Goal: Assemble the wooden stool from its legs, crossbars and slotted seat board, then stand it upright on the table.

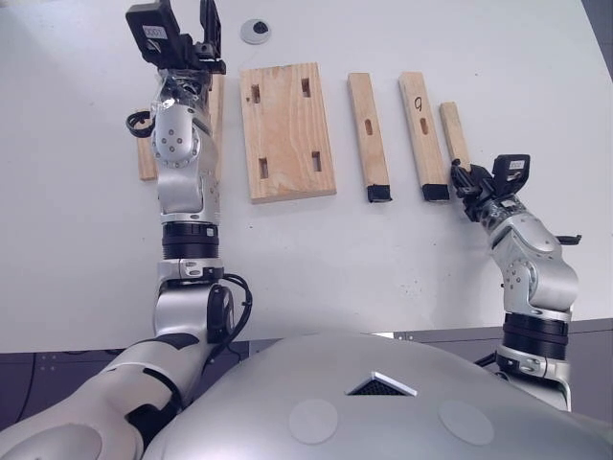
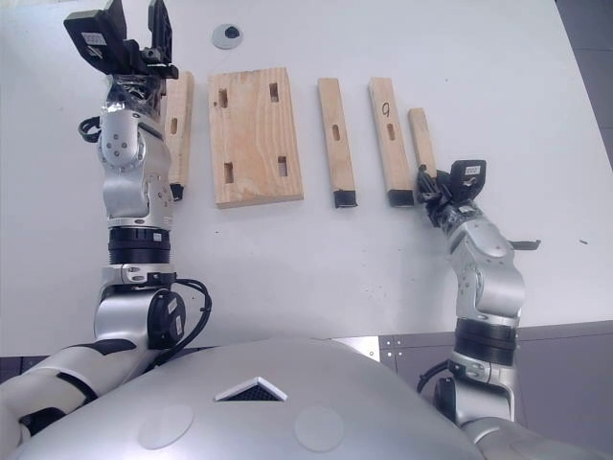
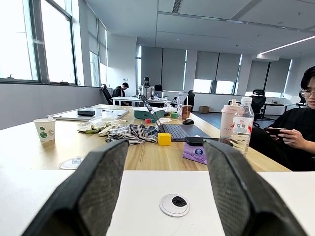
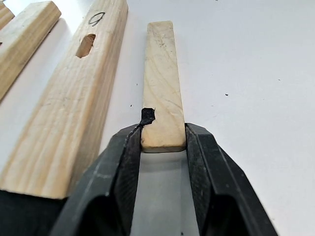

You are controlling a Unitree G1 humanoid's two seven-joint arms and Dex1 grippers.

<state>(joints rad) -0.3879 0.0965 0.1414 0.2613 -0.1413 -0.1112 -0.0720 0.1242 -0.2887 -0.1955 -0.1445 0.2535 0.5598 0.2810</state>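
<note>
The slotted seat board (image 1: 287, 129) lies flat at the table's middle. To its right lie two legs with black tips (image 1: 369, 134) (image 1: 422, 134), then a short crossbar (image 1: 454, 132). My right gripper (image 4: 163, 132) is shut on the near end of that crossbar (image 4: 160, 83), which still rests on the table beside the marked leg (image 4: 74, 103). Left of the board, more wooden pieces (image 2: 177, 125) lie partly under my left arm. My left gripper (image 1: 182, 29) is held above the table's far left, open with nothing between its fingers (image 3: 106, 191).
A round grey cable cap (image 1: 255, 31) sits in the table just beyond the seat board. The near half of the white table (image 1: 364, 278) is bare. Beyond the far edge are other desks with clutter and seated people.
</note>
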